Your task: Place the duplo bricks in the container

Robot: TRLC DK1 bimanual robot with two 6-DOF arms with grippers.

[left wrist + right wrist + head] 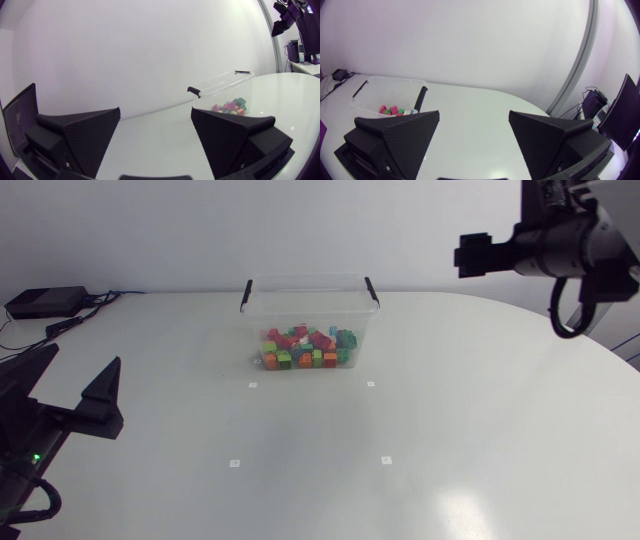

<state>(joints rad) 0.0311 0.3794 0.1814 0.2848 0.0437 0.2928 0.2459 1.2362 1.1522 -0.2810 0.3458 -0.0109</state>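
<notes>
A clear plastic container (310,300) with black handle clips stands at the back middle of the table. Several coloured duplo bricks (308,348) lie piled inside it. My left gripper (68,385) is raised at the near left, open and empty. In the left wrist view the container (225,82) and bricks (231,106) lie well ahead of its fingers (85,135). My right gripper (474,137) hangs high over the table's back right, open and empty. The container (385,90) lies far ahead of it, off to one side.
A black box (45,302) with cables lies at the back left corner of the table. Small white markers (252,385) dot the tabletop in front of the container. No loose bricks show on the table outside the container.
</notes>
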